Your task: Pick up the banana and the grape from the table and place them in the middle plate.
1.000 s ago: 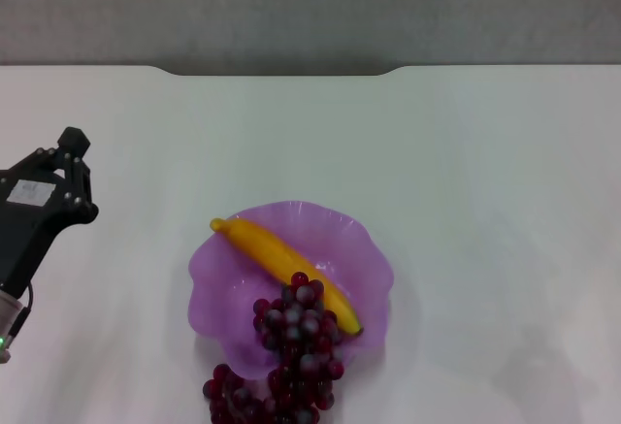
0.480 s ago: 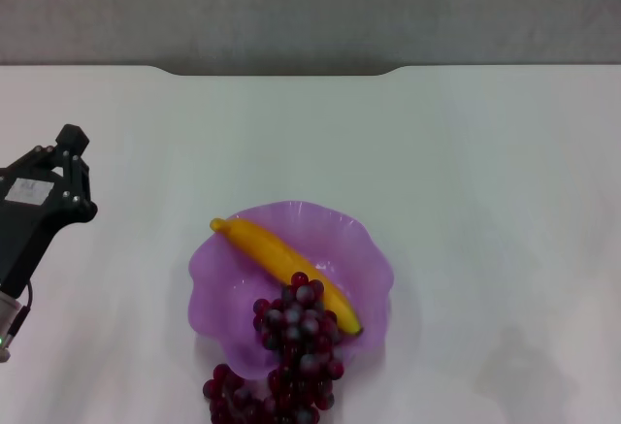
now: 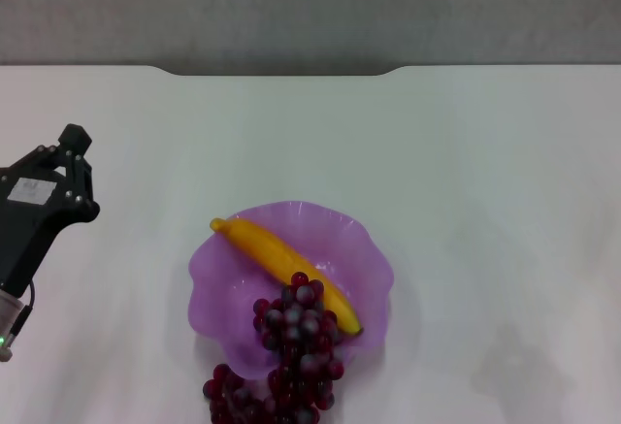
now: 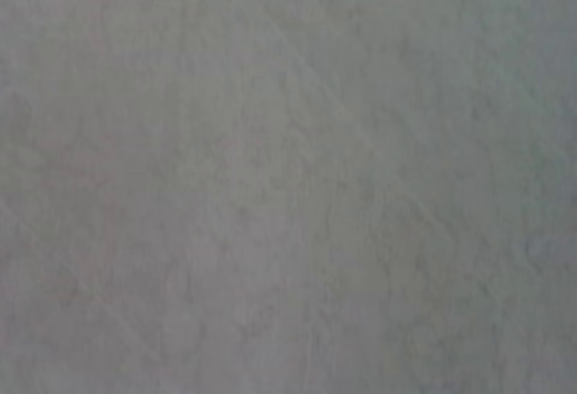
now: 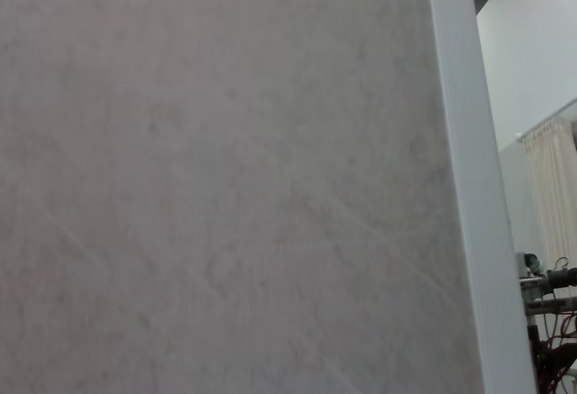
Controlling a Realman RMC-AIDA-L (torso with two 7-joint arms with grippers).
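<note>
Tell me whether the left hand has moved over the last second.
No. In the head view the left hand sits at the same spot beside the middle plate, level with where it was against the table's notched far edge.

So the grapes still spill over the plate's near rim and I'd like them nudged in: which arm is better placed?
Left, probably. The left gripper hovers over the table left of the purple plate, where the banana and grape bunch lie. The right arm is out of sight.

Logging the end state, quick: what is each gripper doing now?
Left gripper: over the table's left side, holding nothing; open or shut cannot be told.
Right gripper: not in view.
</note>
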